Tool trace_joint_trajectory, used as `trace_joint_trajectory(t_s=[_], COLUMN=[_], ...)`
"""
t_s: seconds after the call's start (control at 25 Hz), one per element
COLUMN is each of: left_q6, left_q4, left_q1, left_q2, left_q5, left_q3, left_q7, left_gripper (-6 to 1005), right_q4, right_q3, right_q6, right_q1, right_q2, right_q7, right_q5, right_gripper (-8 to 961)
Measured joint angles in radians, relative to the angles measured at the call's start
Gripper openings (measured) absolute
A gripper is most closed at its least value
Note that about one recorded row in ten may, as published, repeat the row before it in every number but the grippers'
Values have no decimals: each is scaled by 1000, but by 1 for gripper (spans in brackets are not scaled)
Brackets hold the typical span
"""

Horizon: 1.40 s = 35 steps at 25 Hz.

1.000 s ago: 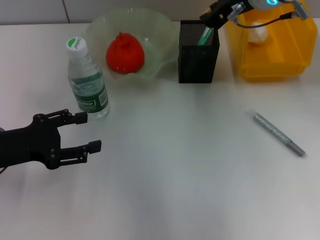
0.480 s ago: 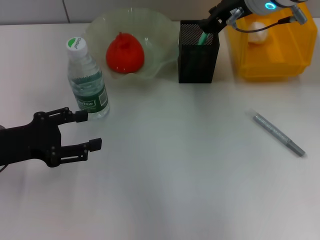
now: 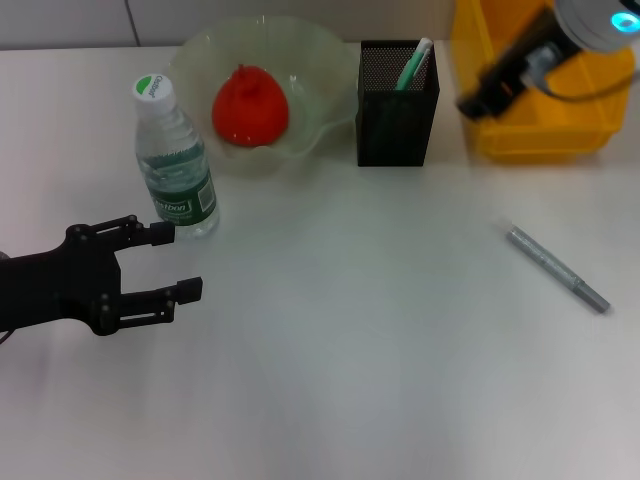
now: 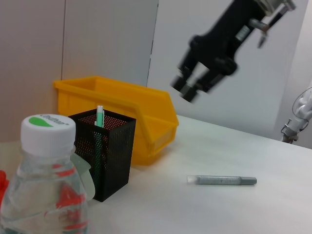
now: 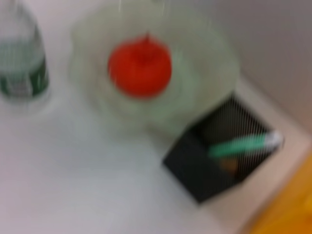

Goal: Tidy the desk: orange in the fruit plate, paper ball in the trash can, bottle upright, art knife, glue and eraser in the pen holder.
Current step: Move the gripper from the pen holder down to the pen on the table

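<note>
From the head camera, your right hand (image 3: 478, 100) hangs in the air in front of the yellow bin (image 3: 590, 110), just to the right of the black pen holder (image 3: 397, 110). Its fingers look parted and carry nothing. The green-and-white stick (image 3: 413, 63) leans inside the holder, to the hand's left. The silver art knife (image 3: 556, 268) lies on the desk (image 3: 380, 350), nearer the robot than this hand and well apart from it. Your left hand (image 3: 165, 265) sits low over the desk with its fingers spread and empty; the upright bottle (image 3: 176, 165) stands just beyond its upper finger, and the orange (image 3: 250, 106) rests in the fruit plate (image 3: 320, 70) farther off.

From the left wrist, you see the right hand (image 4: 190, 87) raised above the bin (image 4: 126, 109), fingers apart, with the holder (image 4: 105, 151) and knife (image 4: 222, 180) below it.

From the right wrist, the holder (image 5: 204, 165), orange (image 5: 140, 67), plate (image 5: 204, 73) and bottle (image 5: 22, 63) all lie beneath the hand.
</note>
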Motion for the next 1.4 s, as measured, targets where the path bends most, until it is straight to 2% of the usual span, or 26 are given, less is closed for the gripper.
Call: trace_joint_trajectory(t_s=[0.16,0.4,0.68,0.92,1.12,1.4], left_q6=[2,7,34,79,70,48], left_q4=[0,0,0,0,0,0], left_q1=[0,-1,-3,-13,-15,-11], left_q2=[0,0,0,11,14,9], left_q5=[0,0,0,0,0,0], left_q3=[0,1,19,72,92,90], left_q7=[1,4,6,3,-3,-4], left_gripper=[801,801,801,801,801,801], right_q4=[14,73,159,223,273,339], right_q3=[1,2,3,2,-7,-3], right_q6=[-128,-158,-124,-59,-6,74], right_q1=[1,-25,-48,-72,-79,-87], right_q2=[0,0,-2,-2,-2,-2], right_q7=[11,11,-16,-49,-51,-51], right_q5=[-18,-41,-43,-43,-44,-44], right_gripper=[374,398,427,627,660,659])
